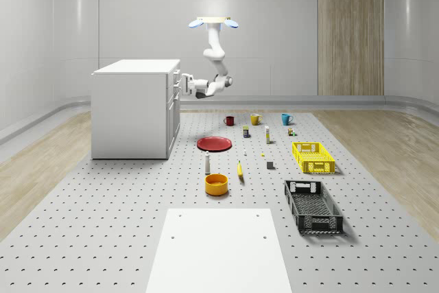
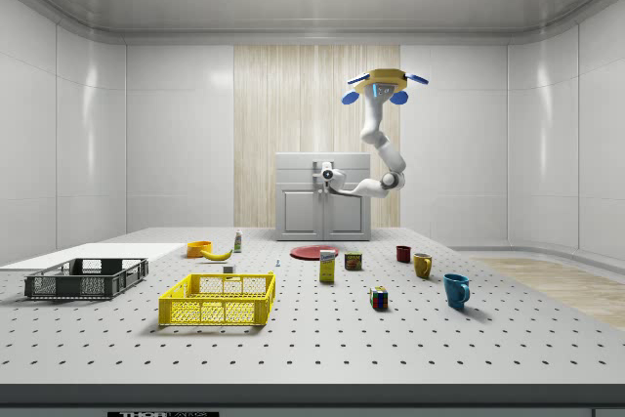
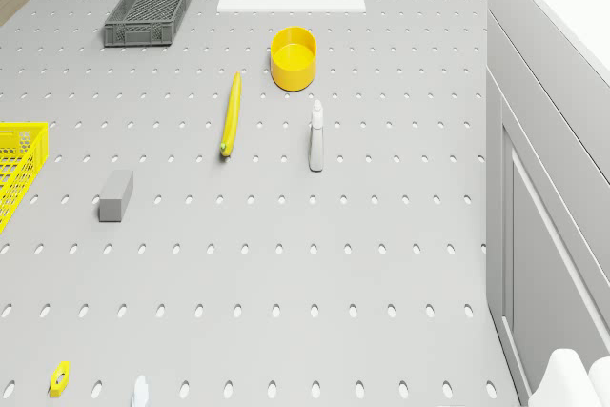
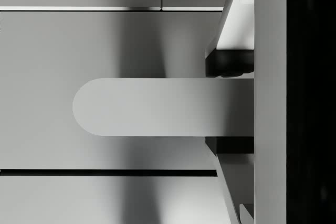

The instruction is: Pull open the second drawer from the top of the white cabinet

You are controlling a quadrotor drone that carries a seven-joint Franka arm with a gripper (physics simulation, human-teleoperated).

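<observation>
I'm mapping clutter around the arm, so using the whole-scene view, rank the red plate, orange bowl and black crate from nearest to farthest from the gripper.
Gripper at the white cabinet's front.
1. Flat red plate, floor just below.
2. Round orange bowl, farther toward the camera.
3. Black mesh crate, farthest, view's right.

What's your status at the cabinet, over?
Drone hovering beside white cabinet. Gripper closed on drawer handle. Drawer not visibly pulled out. Nothing in the way.

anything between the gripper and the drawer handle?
Nothing. In the wrist view the handle sits between the gripper fingers, pads either side; the drone hovers beside the white cabinet.
</observation>
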